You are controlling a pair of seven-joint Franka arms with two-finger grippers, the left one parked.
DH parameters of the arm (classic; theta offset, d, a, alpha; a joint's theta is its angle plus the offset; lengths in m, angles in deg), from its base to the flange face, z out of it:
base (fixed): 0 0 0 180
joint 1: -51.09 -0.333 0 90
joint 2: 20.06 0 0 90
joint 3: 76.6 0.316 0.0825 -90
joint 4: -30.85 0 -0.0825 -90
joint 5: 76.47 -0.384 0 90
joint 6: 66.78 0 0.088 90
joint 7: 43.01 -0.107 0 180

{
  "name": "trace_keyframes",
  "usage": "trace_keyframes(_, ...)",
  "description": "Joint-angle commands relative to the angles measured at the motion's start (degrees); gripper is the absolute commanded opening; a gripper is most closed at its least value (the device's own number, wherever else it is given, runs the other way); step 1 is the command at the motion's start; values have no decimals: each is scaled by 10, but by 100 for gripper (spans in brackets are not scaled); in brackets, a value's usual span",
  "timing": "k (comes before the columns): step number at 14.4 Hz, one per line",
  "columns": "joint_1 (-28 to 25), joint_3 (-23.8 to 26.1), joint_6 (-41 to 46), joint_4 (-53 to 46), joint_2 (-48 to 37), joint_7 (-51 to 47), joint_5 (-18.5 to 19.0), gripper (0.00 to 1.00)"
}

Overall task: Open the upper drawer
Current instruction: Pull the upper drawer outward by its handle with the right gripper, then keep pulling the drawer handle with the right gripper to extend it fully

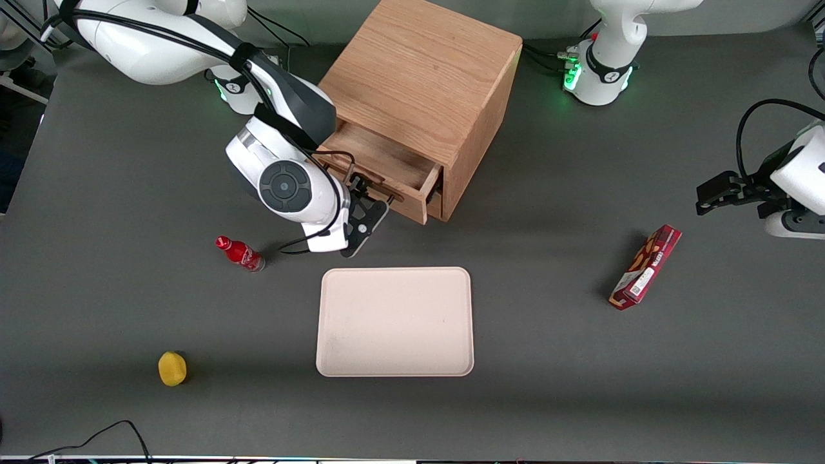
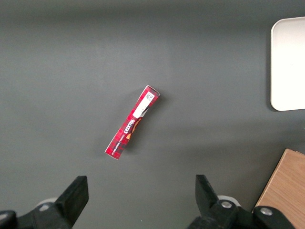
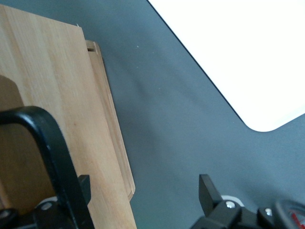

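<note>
Nearest the front camera, a yellow lemon-like fruit (image 1: 172, 368) and my beige tray (image 1: 394, 321) sit well clear of the work, both closer to the lens than the gripper (image 1: 376, 195). I have the right arm's gripper at the face of the upper drawer (image 1: 387, 164), which stands pulled partway out of the oak cabinet (image 1: 422, 77), its shallow wooden floor showing beneath the cabinet's top.

In the wrist view, the fingers (image 3: 209, 191) stand spread wide apart, and the black bar handle (image 3: 52, 143) runs just beside one of them rather than being pinched between the pads. I read that as a hooking hold: the finger is placed against the bar so that drawing the arm toward the tray slides the drawer out.

A small red bottle (image 1: 241, 254) lies on the table beside the gripper, toward the working arm's end. A red snack box (image 1: 646, 267) lies well apart, toward the parked arm's end. I judge the drawer roughly half open, with more travel left.
</note>
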Motion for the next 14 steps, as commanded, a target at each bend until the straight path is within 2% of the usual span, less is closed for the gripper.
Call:
trace_keyframes(1, -4, -6, -2, -14, 9, -13, 27, 100)
trace_keyframes(8, -4, -32, -2, -36, 16, -11, 30, 100)
trace_keyframes(10, -3, -36, -2, -40, 18, -11, 50, 100)
trace_keyframes(14, -3, -51, -2, -59, 30, -6, 54, 100)
